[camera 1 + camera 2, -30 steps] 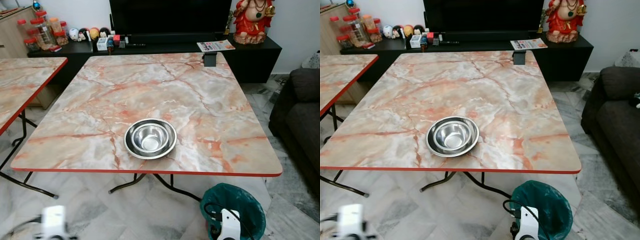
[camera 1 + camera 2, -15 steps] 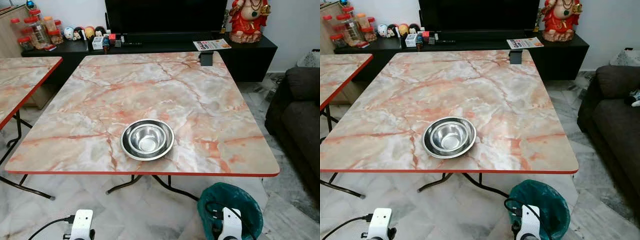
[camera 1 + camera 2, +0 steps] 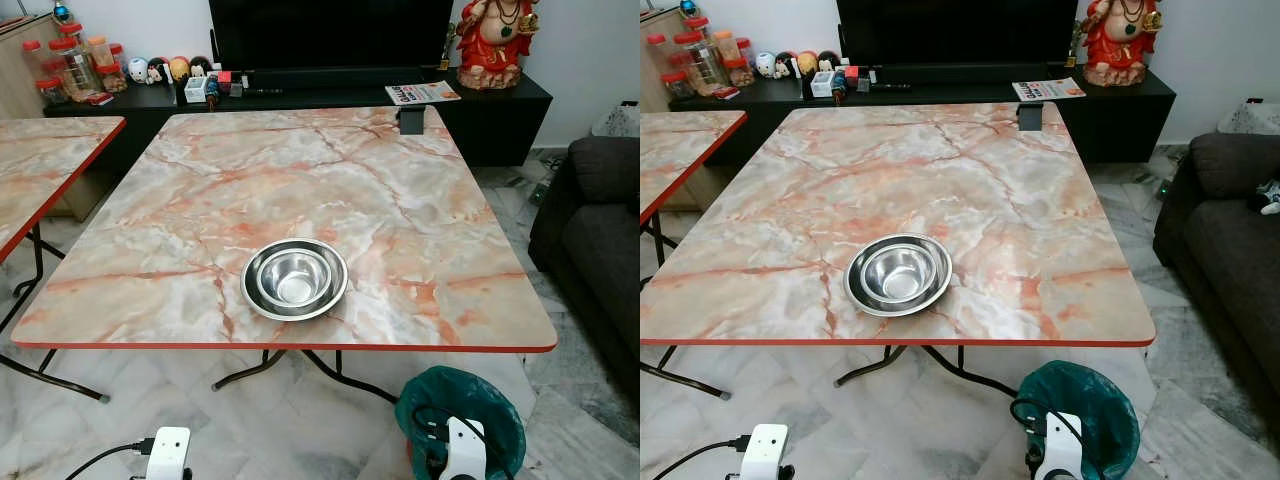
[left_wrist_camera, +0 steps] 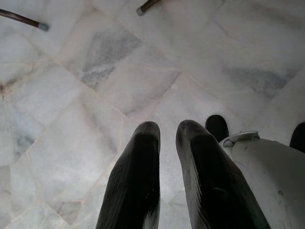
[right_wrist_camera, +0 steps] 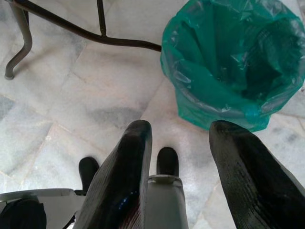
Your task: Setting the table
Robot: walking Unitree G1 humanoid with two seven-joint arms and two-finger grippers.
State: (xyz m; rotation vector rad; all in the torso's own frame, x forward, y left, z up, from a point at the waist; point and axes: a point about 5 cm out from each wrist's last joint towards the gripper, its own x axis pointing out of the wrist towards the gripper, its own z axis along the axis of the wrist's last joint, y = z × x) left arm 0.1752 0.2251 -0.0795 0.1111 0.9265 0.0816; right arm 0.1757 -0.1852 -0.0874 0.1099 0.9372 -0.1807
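- The marble-patterned table [image 3: 400, 220] with its red rim stands square before the robot; the whole picture has slid a little since a second ago, so the camera has settled and nothing on the table has moved.
- The dark sofa [image 3: 600, 230] sits off the table's right edge, and a second table [image 3: 40, 170] of the same pattern lies off its left edge.
- A green-lined bin [image 3: 462, 410] stands on the floor below the table's near right corner, just beside the right arm.
- The steel bowl [image 3: 295, 278], which looks like one bowl nested in another, rests near the middle of the near edge, a little in from the rim. That is the only place setting laid, so most of the task seems left.
- A small dark holder [image 3: 412, 119] stands at the far right corner.
- The left gripper [image 4: 167, 138] hangs low over the floor tiles, fingers drawn nearly together and holding nothing.
- The right gripper [image 5: 183, 138] hangs beside the bin, fingers spread apart and empty. With both arms down and free, the next step is probably fetching more tableware.
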